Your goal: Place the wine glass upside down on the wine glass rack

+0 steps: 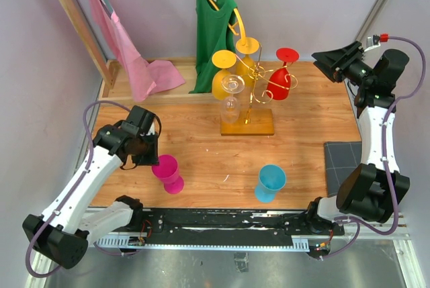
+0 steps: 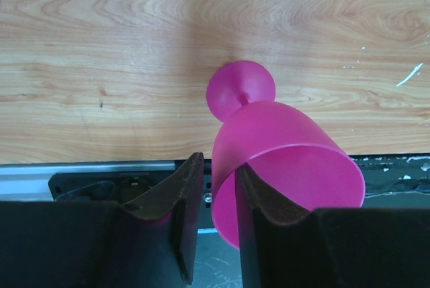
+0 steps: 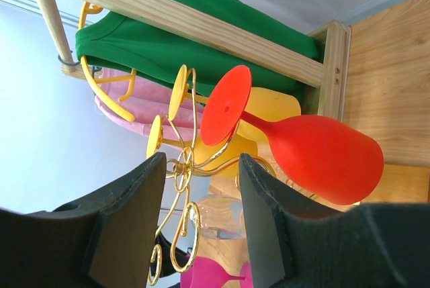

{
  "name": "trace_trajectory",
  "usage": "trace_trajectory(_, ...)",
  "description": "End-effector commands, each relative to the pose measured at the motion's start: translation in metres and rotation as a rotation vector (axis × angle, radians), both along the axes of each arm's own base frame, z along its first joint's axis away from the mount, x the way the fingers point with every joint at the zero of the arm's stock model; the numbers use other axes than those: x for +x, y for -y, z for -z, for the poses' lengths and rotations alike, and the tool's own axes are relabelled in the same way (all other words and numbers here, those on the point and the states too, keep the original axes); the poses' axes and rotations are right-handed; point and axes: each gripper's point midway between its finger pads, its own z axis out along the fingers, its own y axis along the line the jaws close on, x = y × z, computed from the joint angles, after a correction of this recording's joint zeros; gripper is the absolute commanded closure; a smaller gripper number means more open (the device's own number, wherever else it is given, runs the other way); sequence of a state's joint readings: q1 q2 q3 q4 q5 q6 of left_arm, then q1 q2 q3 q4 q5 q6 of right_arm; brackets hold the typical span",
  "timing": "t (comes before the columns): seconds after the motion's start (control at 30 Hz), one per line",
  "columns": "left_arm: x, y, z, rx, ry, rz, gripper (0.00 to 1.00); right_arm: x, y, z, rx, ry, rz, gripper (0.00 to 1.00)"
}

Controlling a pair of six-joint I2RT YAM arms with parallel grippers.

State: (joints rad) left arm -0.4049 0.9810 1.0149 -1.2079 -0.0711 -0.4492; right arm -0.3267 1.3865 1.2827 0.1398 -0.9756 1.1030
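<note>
Left gripper (image 2: 218, 164): fingers (image 2: 188, 194) a little apart, straddling the rim of the magenta wine glass (image 2: 289, 147). One finger sits outside the bowl wall and the other inside the bowl. A thin gap shows on the outer finger's side, so the wall is not clamped. The glass stands upright on the wooden table (image 2: 101, 46), mouth up. Its round foot (image 2: 240, 90) is just past the fingertips.

The blue glass (image 1: 270, 182) also stands upright on the table, well apart from both grippers.

Right gripper (image 3: 201, 160): fingers partly open, holding nothing, raised above the table. Beyond its fingertips a red glass (image 3: 316, 157) hangs upside down with its foot caught in the curled gold wire. It is near the fingers but not touching them.

The wine glass rack (image 1: 248, 124) stands between the two grippers, well apart from the magenta glass. Yellow glasses (image 1: 224, 76) and a clear glass (image 1: 231, 103) also hang on it upside down.

Farthest out, past the rack, a green shirt (image 3: 201, 6) hangs on a wooden frame (image 3: 201, 23).
</note>
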Motion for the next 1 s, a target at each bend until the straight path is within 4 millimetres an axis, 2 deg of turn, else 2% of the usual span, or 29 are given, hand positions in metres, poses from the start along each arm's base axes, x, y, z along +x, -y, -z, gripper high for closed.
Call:
trace_trajectory(0.0, 0.006, -0.002, -0.004, 0.027, 0.029, -0.001, 0.74, -0.001, -0.005, -0.002, -0.002, 0.025, -0.022, 0.51)
trace_trajectory(0.13, 0.008, -0.001, -0.009, 0.020, 0.045, -0.007, 0.85, -0.001, -0.005, 0.000, -0.001, 0.022, -0.020, 0.51)
trace_trajectory(0.2, 0.010, -0.002, -0.013, 0.019, 0.059, -0.014, 0.94, -0.001, -0.005, 0.000, -0.001, 0.021, -0.019, 0.51)
trace_trajectory(0.33, 0.019, -0.003, -0.033, 0.014, 0.128, -0.037, 1.00, -0.002, -0.005, -0.002, -0.004, 0.028, -0.018, 0.51)
trace_trajectory(0.5, 0.041, -0.001, -0.090, -0.026, 0.286, -0.065, 1.00, -0.004, -0.005, -0.008, -0.013, 0.040, -0.013, 0.51)
trace_trajectory(0.63, 0.062, -0.015, -0.139, 0.008, 0.440, -0.146, 1.00, -0.007, -0.004, -0.015, -0.038, 0.054, 0.003, 0.50)
trace_trajectory(0.73, 0.078, -0.023, -0.168, 0.037, 0.531, -0.199, 1.00, -0.009, -0.004, -0.021, -0.052, 0.066, 0.012, 0.50)
trace_trajectory(0.87, 0.100, -0.012, -0.214, -0.063, 0.684, -0.233, 1.00, -0.010, -0.005, -0.032, -0.050, 0.084, 0.013, 0.50)
trace_trajectory(0.97, 0.109, -0.014, -0.246, -0.104, 0.791, -0.281, 1.00, -0.011, -0.005, -0.041, -0.055, 0.105, 0.014, 0.50)
